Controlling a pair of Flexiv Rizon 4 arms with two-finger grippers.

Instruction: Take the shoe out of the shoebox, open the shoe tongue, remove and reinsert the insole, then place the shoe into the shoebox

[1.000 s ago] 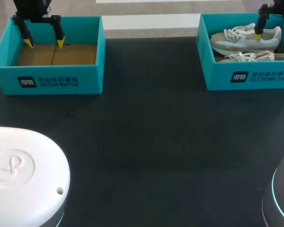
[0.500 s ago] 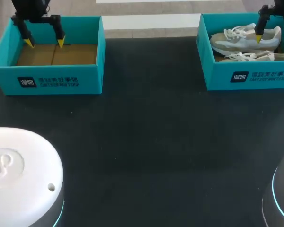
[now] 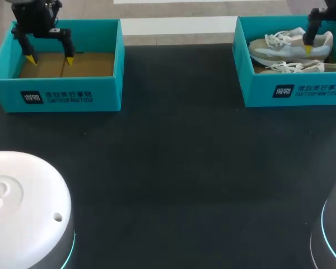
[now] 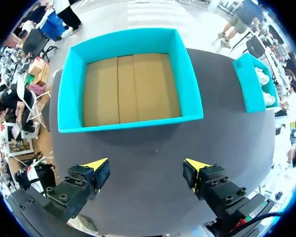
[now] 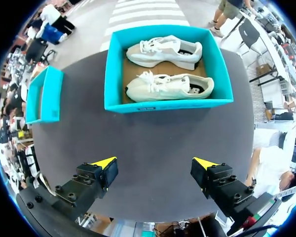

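Two pale cream and grey sneakers lie side by side in the teal shoebox (image 3: 291, 89) at the table's far right: one shoe (image 3: 291, 45) at the back, the other (image 3: 298, 67) nearer the front wall. The right wrist view shows the same shoebox (image 5: 167, 106) with the back shoe (image 5: 163, 49) and the front shoe (image 5: 167, 86) ahead of my right gripper (image 5: 155, 164), which hangs high and open, holding nothing. From the head view that right gripper (image 3: 326, 50) hovers over the shoes. My left gripper (image 3: 50, 59) is open and empty above an empty teal box (image 3: 56, 96).
The empty teal box (image 4: 128, 123) with its brown cardboard floor lies ahead of my left gripper (image 4: 147, 168), at the table's far left. Dark tabletop (image 3: 173, 157) stretches between the two boxes. The rounded white bases of my arms fill the near corners.
My left gripper has dropped a little over the empty box. My right gripper has shifted slightly over the shoes. Both stay open.
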